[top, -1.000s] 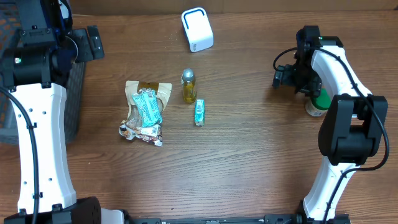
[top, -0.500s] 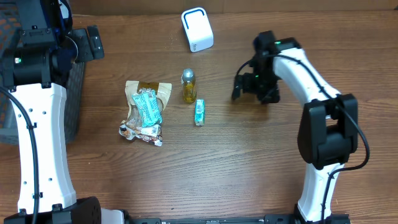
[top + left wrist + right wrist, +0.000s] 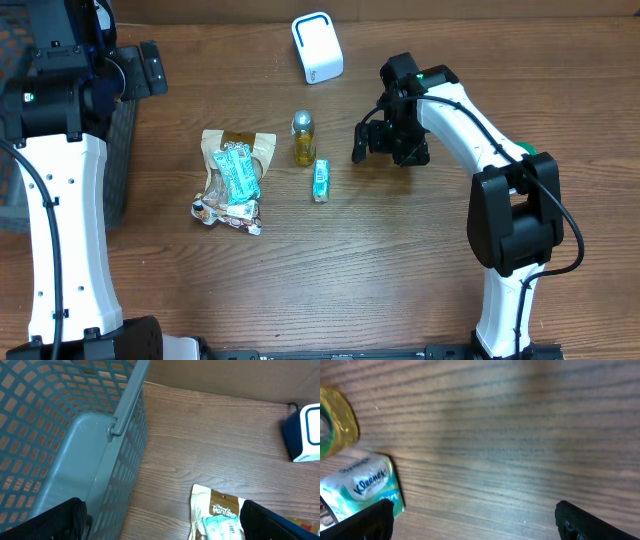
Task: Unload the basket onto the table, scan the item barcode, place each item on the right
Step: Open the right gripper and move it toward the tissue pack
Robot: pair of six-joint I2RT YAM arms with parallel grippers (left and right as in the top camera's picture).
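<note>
A white box scanner with a blue outline [image 3: 317, 47] stands at the back of the table and shows at the right edge of the left wrist view [image 3: 304, 432]. Below it lie a small silver-topped bottle [image 3: 303, 137], a green Kleenex pack [image 3: 320, 180], a tan snack bag [image 3: 238, 165] and small wrappers [image 3: 228, 213]. My right gripper [image 3: 362, 142] hangs open just right of the bottle and the pack, with nothing between its fingers. Its wrist view has the Kleenex pack [image 3: 360, 487] and bottle [image 3: 337, 427] at the left. My left gripper [image 3: 150, 68] is open at the far left, above the basket's edge.
A grey mesh basket [image 3: 75, 425] stands at the table's left edge, under my left arm. A green-capped object [image 3: 527, 152] peeks out behind my right arm. Bare wood lies between the items and the right arm's base.
My right arm has swung left from the table's right side to just beside the bottle and Kleenex pack, jaws still open. The left arm has not moved.
</note>
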